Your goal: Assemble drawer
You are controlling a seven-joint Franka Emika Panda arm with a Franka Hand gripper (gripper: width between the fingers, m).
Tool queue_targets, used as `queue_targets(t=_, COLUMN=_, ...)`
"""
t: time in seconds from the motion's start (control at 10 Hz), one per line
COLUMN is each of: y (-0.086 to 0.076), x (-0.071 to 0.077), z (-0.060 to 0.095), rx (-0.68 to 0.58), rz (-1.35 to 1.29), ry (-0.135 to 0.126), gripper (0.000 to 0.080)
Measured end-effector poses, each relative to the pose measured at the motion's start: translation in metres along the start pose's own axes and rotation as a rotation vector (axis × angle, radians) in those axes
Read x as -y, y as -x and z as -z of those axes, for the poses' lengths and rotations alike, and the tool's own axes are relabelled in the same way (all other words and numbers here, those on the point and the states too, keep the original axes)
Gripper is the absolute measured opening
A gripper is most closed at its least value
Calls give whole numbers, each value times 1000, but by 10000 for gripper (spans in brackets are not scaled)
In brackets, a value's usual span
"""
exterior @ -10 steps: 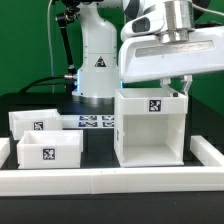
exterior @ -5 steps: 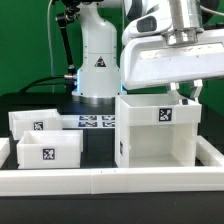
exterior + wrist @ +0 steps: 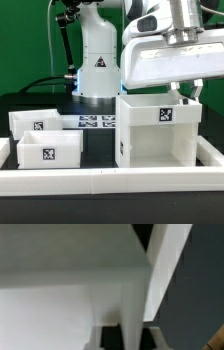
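Exterior view: the drawer casing [image 3: 158, 130] stands upright at right of centre of the frame, open side facing the camera, its tag up on the front lip. Compared with a second ago it has slid a bit toward the exterior view's right and sits slightly lower in the frame. Over the last half second nothing has budged, so the shove looks finished, or at least paused.

The gripper [image 3: 190, 94] hangs at the casing's top right corner. In the wrist view a thin white wall [image 3: 138, 291] runs straight between two dark finger tips, so I'd say it's clamped on that side wall. The casing travelling along with it fits that too.

The two trays haven't moved: the front tray [image 3: 48, 150] sits lower left and the back tray [image 3: 35, 121] just behind it, both well apart from the casing and both empty. The marker board [image 3: 98, 122] lies flat between them and the arm's base [image 3: 98, 60].

My read is that this was just repositioning the casing. No tray is in yet, so the actual assembly is still all ahead.
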State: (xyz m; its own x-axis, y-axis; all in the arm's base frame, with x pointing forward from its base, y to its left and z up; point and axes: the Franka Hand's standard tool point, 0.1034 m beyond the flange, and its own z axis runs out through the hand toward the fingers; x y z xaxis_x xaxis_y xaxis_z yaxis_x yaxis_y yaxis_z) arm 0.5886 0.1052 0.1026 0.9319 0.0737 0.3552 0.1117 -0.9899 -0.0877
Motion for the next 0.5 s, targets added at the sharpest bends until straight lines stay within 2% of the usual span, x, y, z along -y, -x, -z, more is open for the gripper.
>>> queue_targets(t=0.2, y=0, x=0, z=0, rx=0, rz=-8, ry=0, gripper=39)
queue_targets(t=0.5, y=-7, x=-1, z=2, rx=-39, rz=-277, ry=-7, gripper=41)
